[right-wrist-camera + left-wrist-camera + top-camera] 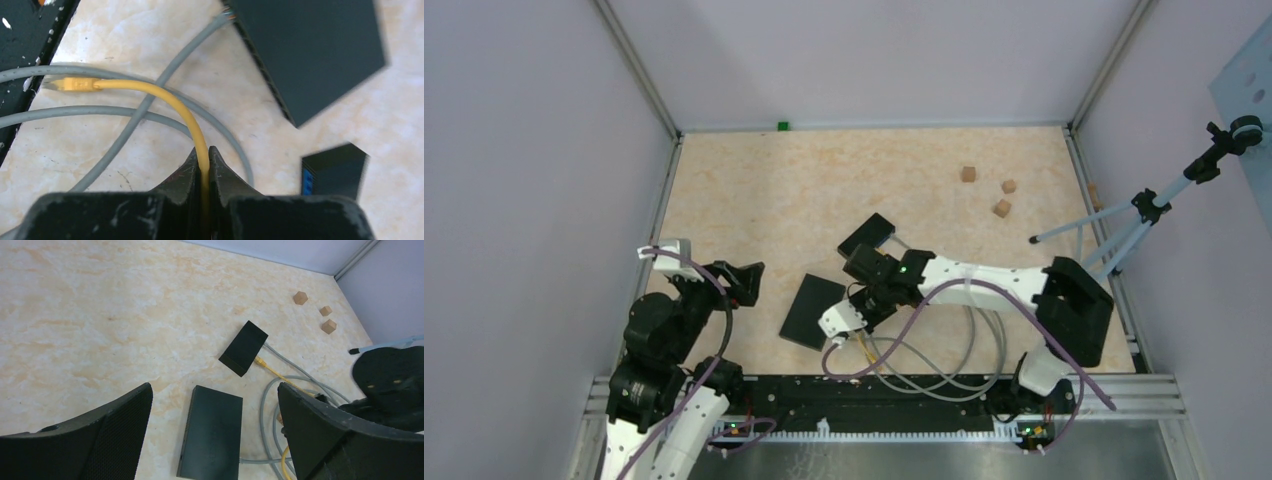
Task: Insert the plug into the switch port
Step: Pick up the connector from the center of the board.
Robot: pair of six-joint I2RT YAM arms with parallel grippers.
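The yellow plug point(70, 84) lies flat on the counter point(150, 30), in no port — its yellow cable point(185, 110) curves away. The flat black switch point(310, 50) lies nearby — ports along its edge.

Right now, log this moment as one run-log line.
right gripper: shut on yellow cable | left gripper: open, empty | plug: lying free, in no port

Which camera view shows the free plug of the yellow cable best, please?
The right wrist view: the free plug lies close and unobstructed, its yellow cable pinched in the right tool. The top external view shows only yellow slivers near that tool; the left wrist view shows cable stretches, not this plug.
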